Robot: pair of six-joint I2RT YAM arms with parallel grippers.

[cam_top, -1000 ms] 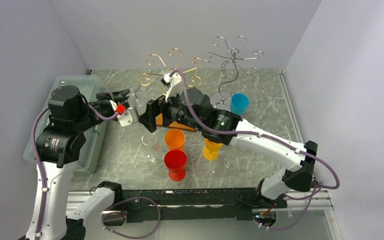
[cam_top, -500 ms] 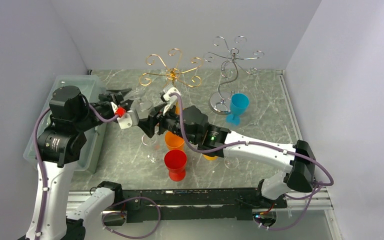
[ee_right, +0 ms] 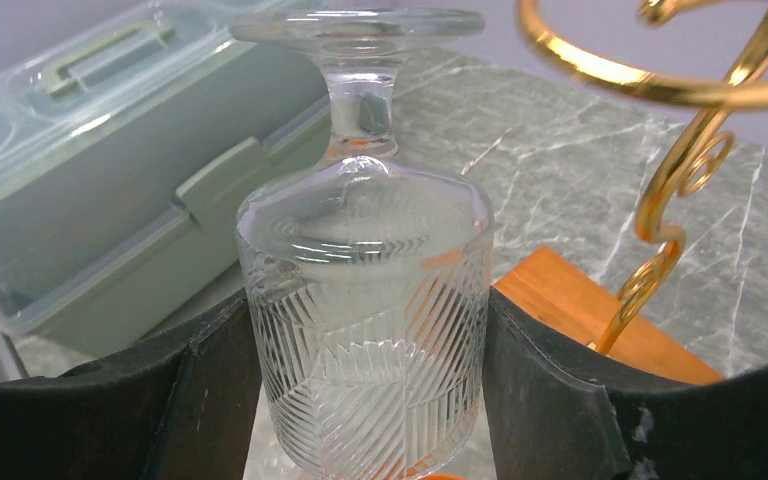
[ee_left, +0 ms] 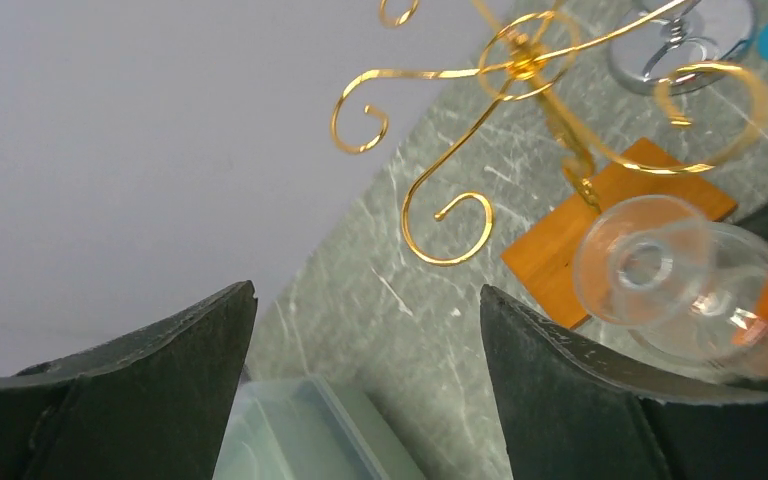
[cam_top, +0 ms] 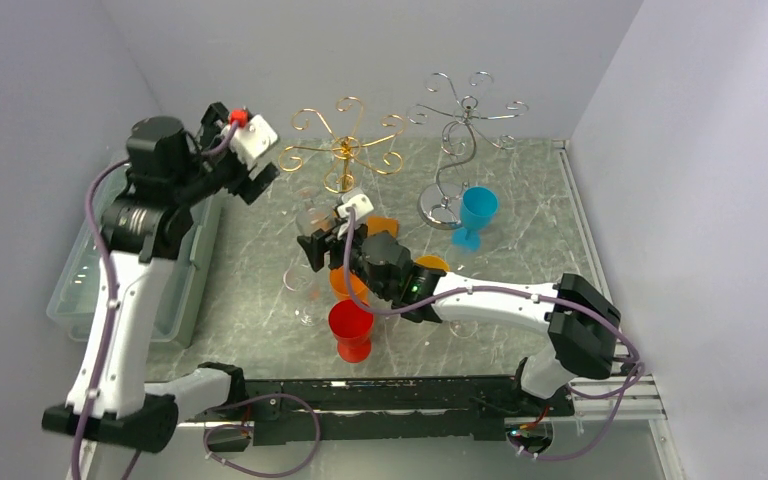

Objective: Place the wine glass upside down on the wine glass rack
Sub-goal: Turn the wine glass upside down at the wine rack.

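My right gripper (cam_top: 322,243) is shut on the bowl of the clear wine glass (cam_top: 316,216). In the right wrist view the wine glass (ee_right: 365,290) is upside down, foot on top, pressed between both fingers (ee_right: 550,380). It hangs just in front of the gold wine glass rack (cam_top: 343,150), below the rack's curled hooks (ee_right: 680,90). My left gripper (cam_top: 263,180) is raised at the back left, open and holding nothing. The left wrist view shows the left gripper (ee_left: 367,300) above the floor, with the rack (ee_left: 520,60) and glass (ee_left: 680,280) off to its right.
A silver rack (cam_top: 465,130) stands right of the gold one, with a blue cup (cam_top: 477,210) before it. Red (cam_top: 350,325), orange (cam_top: 343,283) and yellow (cam_top: 432,266) cups and two clear glasses (cam_top: 300,285) (cam_top: 463,325) stand below the held glass. A green bin (cam_top: 175,260) lies left.
The left gripper opened, let go of the glass and rose up and back to the left. The right gripper shut on the bowl and now carries the glass alone.
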